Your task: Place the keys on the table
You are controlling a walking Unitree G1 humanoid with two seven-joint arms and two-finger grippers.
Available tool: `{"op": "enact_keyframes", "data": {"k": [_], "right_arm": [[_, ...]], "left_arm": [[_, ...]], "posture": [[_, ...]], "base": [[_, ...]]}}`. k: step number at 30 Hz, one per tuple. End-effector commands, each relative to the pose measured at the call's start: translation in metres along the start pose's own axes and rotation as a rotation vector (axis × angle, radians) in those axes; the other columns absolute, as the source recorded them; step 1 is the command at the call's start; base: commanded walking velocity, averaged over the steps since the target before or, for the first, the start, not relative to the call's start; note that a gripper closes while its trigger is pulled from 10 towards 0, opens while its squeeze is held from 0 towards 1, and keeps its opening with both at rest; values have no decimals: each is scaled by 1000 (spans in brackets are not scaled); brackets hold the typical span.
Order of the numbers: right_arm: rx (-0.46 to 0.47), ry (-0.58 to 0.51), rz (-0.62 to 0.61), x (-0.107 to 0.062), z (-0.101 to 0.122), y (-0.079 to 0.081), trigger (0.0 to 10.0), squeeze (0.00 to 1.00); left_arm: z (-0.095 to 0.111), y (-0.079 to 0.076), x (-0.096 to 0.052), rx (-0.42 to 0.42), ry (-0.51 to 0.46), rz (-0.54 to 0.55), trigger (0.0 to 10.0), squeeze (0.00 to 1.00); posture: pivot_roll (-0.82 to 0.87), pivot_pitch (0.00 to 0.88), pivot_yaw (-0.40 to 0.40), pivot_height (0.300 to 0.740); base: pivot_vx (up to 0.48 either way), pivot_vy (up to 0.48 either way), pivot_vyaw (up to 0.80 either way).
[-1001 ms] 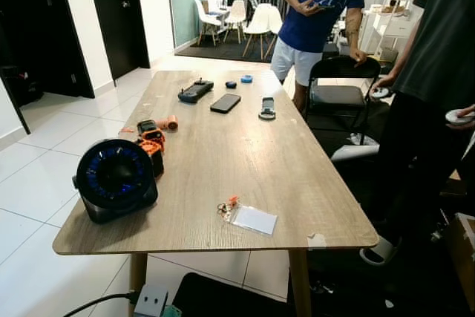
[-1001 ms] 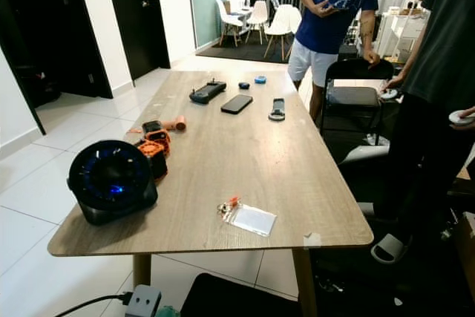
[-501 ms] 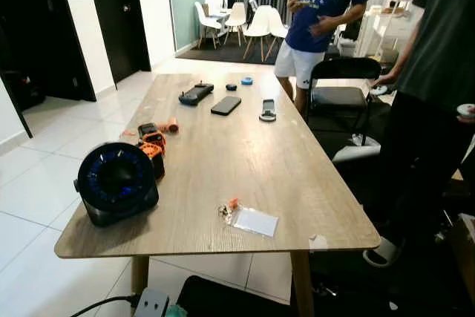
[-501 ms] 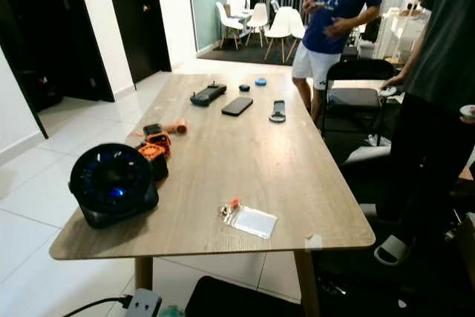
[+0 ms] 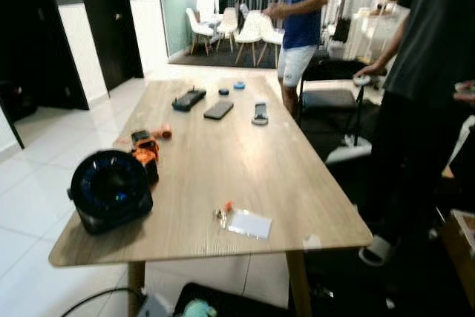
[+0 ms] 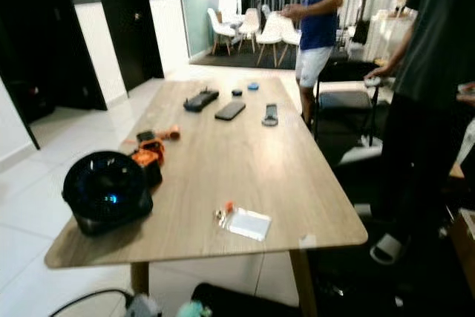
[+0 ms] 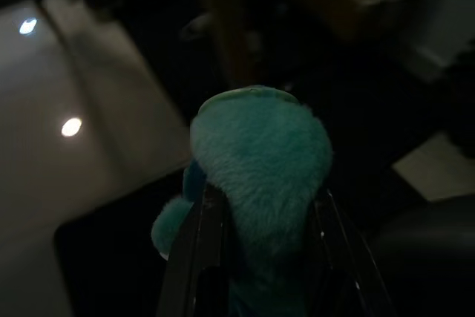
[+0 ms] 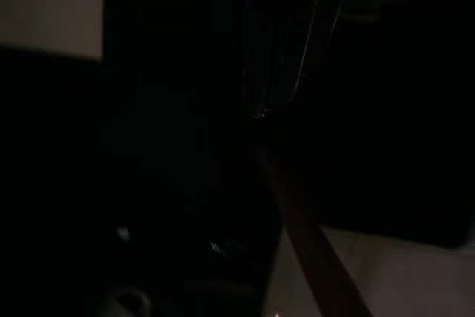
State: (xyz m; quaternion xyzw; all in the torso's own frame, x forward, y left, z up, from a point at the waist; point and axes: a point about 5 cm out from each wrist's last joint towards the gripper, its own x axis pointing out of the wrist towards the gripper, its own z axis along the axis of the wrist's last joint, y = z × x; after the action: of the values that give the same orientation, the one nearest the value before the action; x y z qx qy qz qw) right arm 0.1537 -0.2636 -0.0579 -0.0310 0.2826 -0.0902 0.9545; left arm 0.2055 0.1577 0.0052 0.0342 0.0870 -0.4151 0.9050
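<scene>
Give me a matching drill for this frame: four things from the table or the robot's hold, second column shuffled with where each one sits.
Things:
1. round black fan
2. keys
3. black phone
4. teal furry toy

Places:
A. far half of the table, next to a black controller
B. between the fingers of the left tool
C. near left corner of the table
D. near edge, beside a clear plastic sleeve

Pairs: 1-C, 2-D, 3-A, 4-B
</scene>
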Motion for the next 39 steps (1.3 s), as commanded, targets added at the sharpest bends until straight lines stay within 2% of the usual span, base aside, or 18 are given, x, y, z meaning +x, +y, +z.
{"op": "enact_keyframes", "data": {"k": [1, 3, 6, 10, 14, 15, 16, 25, 31, 39], "right_arm": [[-10, -43, 49, 4, 8, 7, 10000, 0], [-19, -52, 69, 5, 10, 11, 10000, 0], [-49, -94, 143, 11, 20, 28, 10000, 0], [-55, -137, 184, 14, 28, 37, 10000, 0], [-82, -233, 278, 16, 45, 51, 10000, 0], [-82, -233, 278, 16, 45, 51, 10000, 0], [-106, -277, 329, 16, 52, 57, 10000, 0], [-181, -406, 495, 9, 69, 77, 10000, 0], [-216, -550, 606, 1, 92, 93, 10000, 0], [-230, -669, 661, -7, 114, 105, 10000, 0]], "left_arm": [[12, 1, 0, 23, -42, -49, 10000, 0], [18, 1, 2, 28, -63, -69, 10000, 0], [39, -2, 8, 29, -126, -173, 10000, 0], [55, -2, 11, 27, -167, -217, 10000, 0], [79, -2, 11, 40, -211, -295, 10000, 0], [79, -2, 11, 40, -211, -295, 10000, 0], [88, -3, 11, 49, -224, -323, 10000, 0], [109, -3, 12, 79, -271, -355, 10000, 0], [133, 0, 15, 92, -310, -376, 10000, 0], [156, 2, 24, 99, -387, -358, 10000, 0]], "posture": [[24, 35, 34, 740], [24, 35, 34, 740], [27, 41, 30, 740], [27, 44, 28, 740], [28, 48, 28, 740], [28, 48, 28, 740], [29, 50, 28, 740], [29, 53, 28, 740], [29, 54, 31, 740], [29, 54, 31, 740]], "base": [[0, 0, 0], [0, 0, 0], [0, 0, 0], [0, 0, 0], [0, 0, 0], [0, 0, 0], [0, 0, 0], [0, 0, 0], [0, 0, 0], [0, 0, 0]]}}
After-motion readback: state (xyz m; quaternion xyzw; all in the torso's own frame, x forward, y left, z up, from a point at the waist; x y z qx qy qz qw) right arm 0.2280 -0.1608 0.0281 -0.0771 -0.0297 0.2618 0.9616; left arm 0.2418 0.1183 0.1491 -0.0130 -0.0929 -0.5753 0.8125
